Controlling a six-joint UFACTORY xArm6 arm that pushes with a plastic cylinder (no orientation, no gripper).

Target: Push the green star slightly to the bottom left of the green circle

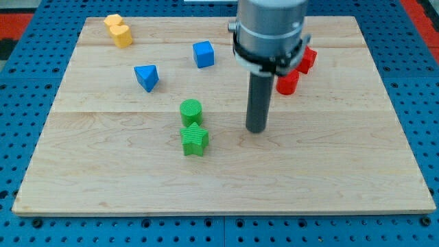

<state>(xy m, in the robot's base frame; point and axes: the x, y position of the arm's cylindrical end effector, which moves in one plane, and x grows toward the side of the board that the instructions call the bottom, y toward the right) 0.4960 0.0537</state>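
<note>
The green star (195,140) lies on the wooden board (103,171) just below the green circle (191,111), touching or nearly touching it. My tip (256,129) rests on the board to the right of both green blocks, level with the gap between them, about a block's width or more away from the star.
A blue triangle (147,77) lies up-left of the green circle. A blue cube (204,53) sits near the top middle. Two yellow blocks (119,30) are at the top left. Red blocks (296,72) sit behind the arm at the upper right.
</note>
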